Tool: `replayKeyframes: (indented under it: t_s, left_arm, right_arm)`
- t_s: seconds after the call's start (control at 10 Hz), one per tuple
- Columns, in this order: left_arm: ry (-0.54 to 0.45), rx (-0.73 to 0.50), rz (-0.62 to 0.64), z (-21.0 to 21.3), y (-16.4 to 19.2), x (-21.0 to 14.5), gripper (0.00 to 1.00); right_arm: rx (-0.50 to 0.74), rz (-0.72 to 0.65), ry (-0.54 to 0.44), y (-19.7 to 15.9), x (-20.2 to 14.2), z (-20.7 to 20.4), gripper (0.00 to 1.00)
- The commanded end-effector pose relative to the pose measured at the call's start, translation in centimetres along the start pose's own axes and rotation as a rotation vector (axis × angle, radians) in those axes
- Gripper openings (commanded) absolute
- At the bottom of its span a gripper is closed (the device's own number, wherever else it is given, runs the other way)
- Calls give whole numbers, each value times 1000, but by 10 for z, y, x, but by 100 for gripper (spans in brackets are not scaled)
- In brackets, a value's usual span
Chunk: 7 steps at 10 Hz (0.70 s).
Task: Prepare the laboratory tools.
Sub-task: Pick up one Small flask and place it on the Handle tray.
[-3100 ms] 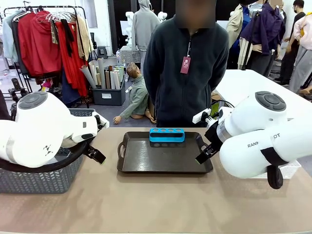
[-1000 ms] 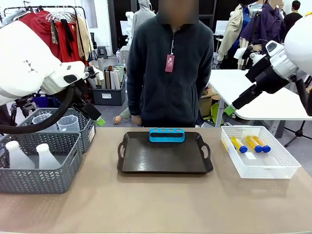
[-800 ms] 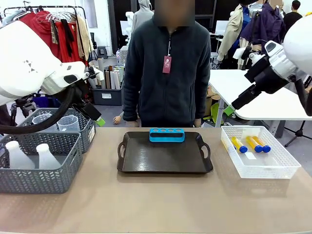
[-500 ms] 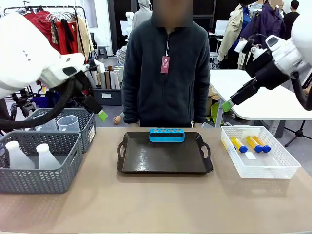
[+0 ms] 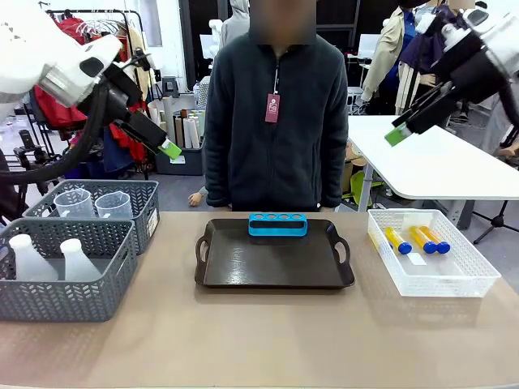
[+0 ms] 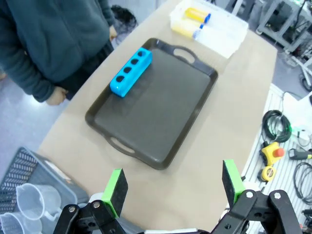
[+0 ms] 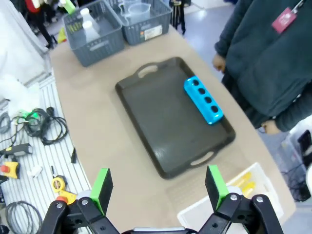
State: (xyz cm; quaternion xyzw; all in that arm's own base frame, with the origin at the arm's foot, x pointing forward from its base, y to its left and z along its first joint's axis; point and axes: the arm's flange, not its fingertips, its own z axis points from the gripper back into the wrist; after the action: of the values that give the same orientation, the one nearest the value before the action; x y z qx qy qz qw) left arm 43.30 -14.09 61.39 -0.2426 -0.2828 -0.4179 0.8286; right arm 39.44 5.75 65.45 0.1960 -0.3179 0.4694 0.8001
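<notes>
Dark tray [image 7: 161,126] at centre, blue four-hole rack [image 7: 203,100] along its 2 o'clock edge; grey baskets [image 7: 97,46] with white bottles [image 7: 89,32] and clear beakers [image 7: 139,9] at 11 o'clock; white bin [image 7: 265,190] of yellow tubes [image 7: 242,184] at 5 o'clock; person [image 7: 273,63] at 2 o'clock; right gripper [image 7: 158,186] at 6 o'clock, jaws spread.

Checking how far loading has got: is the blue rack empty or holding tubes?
Empty: the blue rack shows four open, dark holes, and blue-capped tubes lie in the white basket.

Empty blue rack [image 5: 277,224] on tray [image 5: 268,266], far edge, amber tubes [image 5: 396,241] lying in bin [image 5: 470,280], flasks [image 5: 71,258], beakers [image 5: 113,205] in baskets [image 5: 65,300]
</notes>
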Motion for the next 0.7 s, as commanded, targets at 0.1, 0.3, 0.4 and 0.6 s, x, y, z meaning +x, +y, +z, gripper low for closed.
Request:
replayKeyframes:
  t_s: [0.1, 0.3, 0.4, 0.6]
  left_arm:
    - [-46, -18, -59, 21, 15, -3, 100]
    - [-53, 1, -80, 25, 19, -3, 100]
    - [-52, 23, -90, 25, 22, -2, 100]
    - [-35, 33, -96, 27, 28, 4, 100]
  right_arm:
    - [34, 16, -36, -29, -7, 28, 100]
    - [37, -2, -32, -45, -19, 32, 100]
    - [46, -7, -35, -51, -26, 32, 100]
    - [39, 12, -35, -56, -38, 33, 100]
